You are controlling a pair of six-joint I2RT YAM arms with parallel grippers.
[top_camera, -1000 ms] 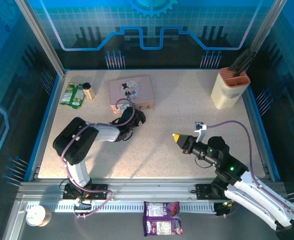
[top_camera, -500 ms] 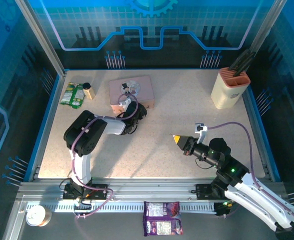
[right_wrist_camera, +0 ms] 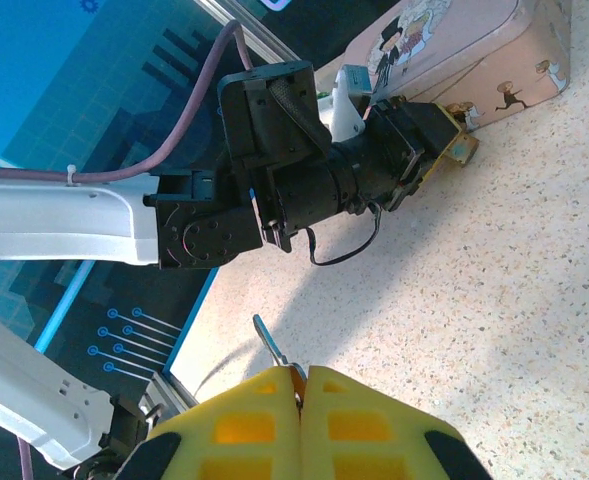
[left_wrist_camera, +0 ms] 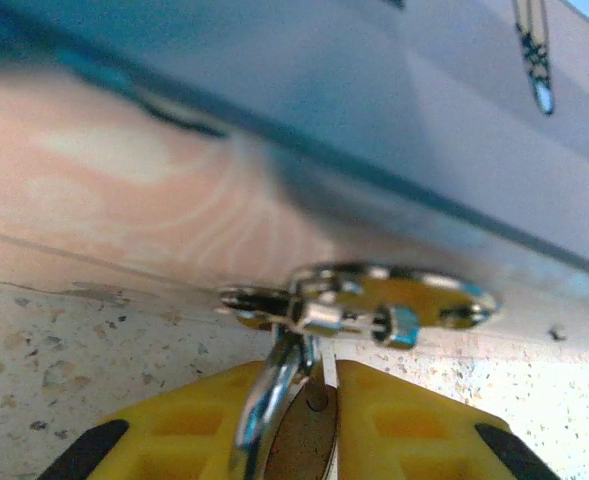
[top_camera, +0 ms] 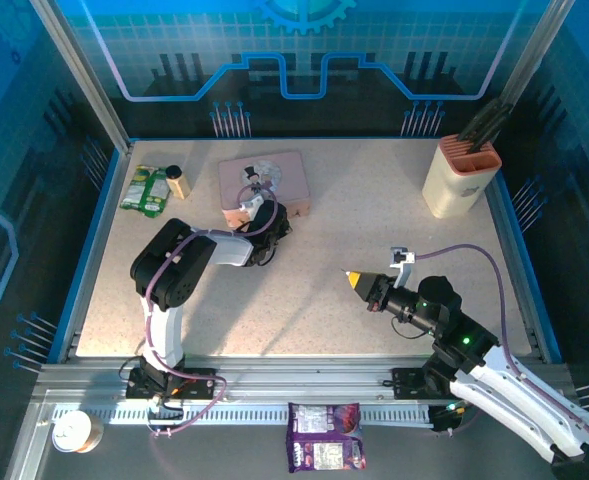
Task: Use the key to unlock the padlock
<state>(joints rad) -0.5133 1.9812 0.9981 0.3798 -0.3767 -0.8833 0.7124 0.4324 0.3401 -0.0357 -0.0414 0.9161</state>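
only the right gripper holds a thing now, so the picking up looks not quite done. the left gripper [left_wrist_camera: 314,388] has its yellow jaws closing on the padlock [left_wrist_camera: 304,445], right at the front of the pink tin [left_wrist_camera: 124,200]. the thin shackle [left_wrist_camera: 264,400] goes through the tin's latch [left_wrist_camera: 374,305], so the padlock hangs on the tin, low down near the table [left_wrist_camera: 34,350]. the right gripper [right_wrist_camera: 299,378] has its jaws pressed together on the key [right_wrist_camera: 267,342], and the end of the key pokes out in front. from above, the right gripper sits out over the open table, well apart from the padlock.

i think the hard part is left. the key has to go over to the padlock, slip into the keyhole and turn. i cannot see the keyhole. the shackle looks shut, so the lock does not look open yet.

the pink tin has its lid down, so i cannot tell what is inside. a cream cup [top_camera: 461,180] stands at the far right corner, with dark tools [top_camera: 486,122] standing up in it.
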